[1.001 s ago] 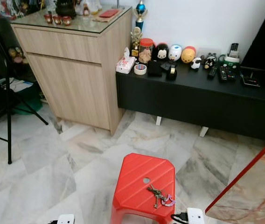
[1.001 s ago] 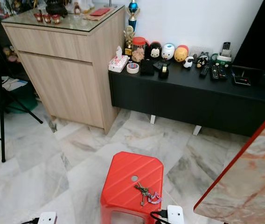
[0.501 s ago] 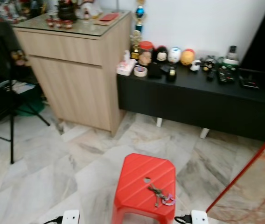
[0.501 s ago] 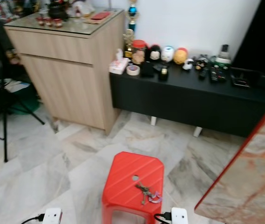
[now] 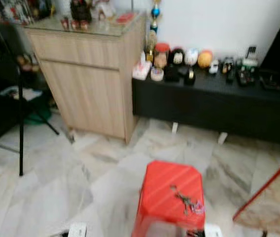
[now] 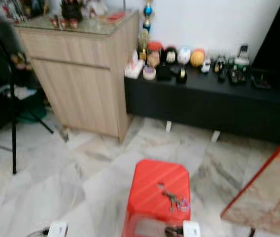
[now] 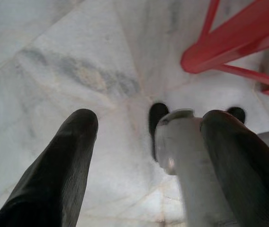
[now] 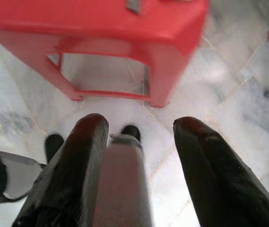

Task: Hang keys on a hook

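1. Left eye view: the keys [image 5: 186, 201] lie loose on the seat of the red stool [image 5: 167, 187], toward its near right corner; I see no hook.
2. I judge the bunch light, hard and jangly, with a small pinkish tag; it should slide on smooth plastic. I would pinch it at the ring, where the keys gather.
3. Left end effector [image 7: 148, 156] hangs over the marble floor [image 7: 54, 61], fingers spread, holding nothing.
4. Right end effector [image 8: 139, 161] hangs near the stool's legs, likewise spread and empty.
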